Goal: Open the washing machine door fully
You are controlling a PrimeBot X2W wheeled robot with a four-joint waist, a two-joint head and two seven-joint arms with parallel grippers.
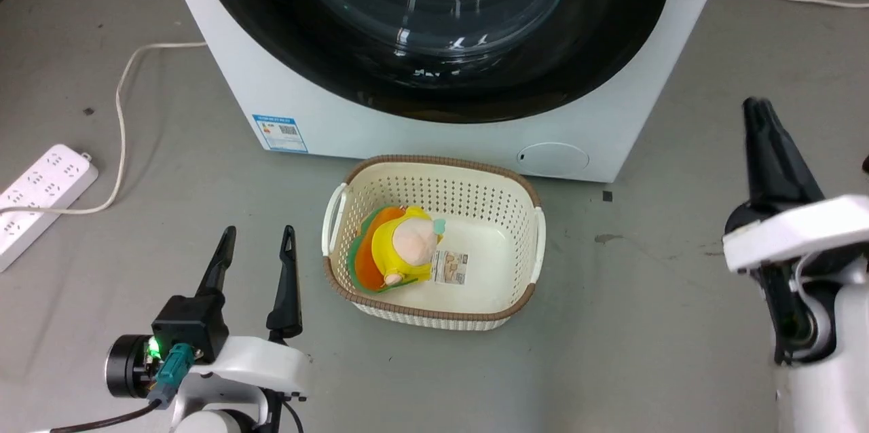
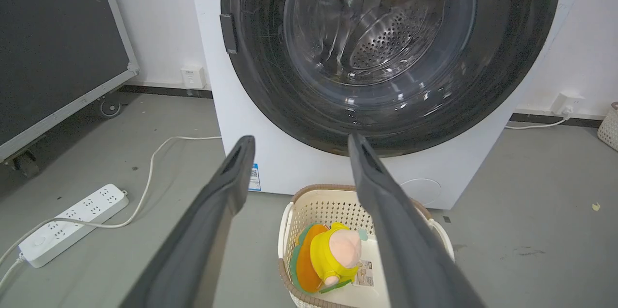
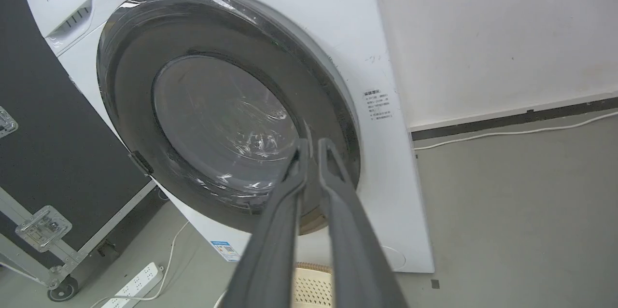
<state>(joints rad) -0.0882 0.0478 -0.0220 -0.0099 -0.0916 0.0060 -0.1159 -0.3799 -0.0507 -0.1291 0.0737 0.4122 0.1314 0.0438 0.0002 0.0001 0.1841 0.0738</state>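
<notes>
Washing machine (image 1: 421,138) stands on the grey floor at the top of the head view, white front with a blue label (image 1: 280,132) at its lower left corner. The washing machine door (image 1: 434,26) lies closed flat against that front, a glossy black ring around a bulging glass window (steel drum visible through it in the left wrist view). Left gripper (image 1: 259,233) hovers low left, fingers spread wide and holding nothing, pointing toward the machine and well apart from it. Right gripper (image 3: 314,144) has its fingers close together with only a thin slit between them and nothing in it. In its wrist view the tips line up with the door's lower right ring, while the head view puts it off to the machine's right, apart from the front. Cream basket (image 1: 441,160) sits just before the machine with a yellow plush toy (image 1: 404,246) inside. White power strip (image 1: 41,192) lies far left
</notes>
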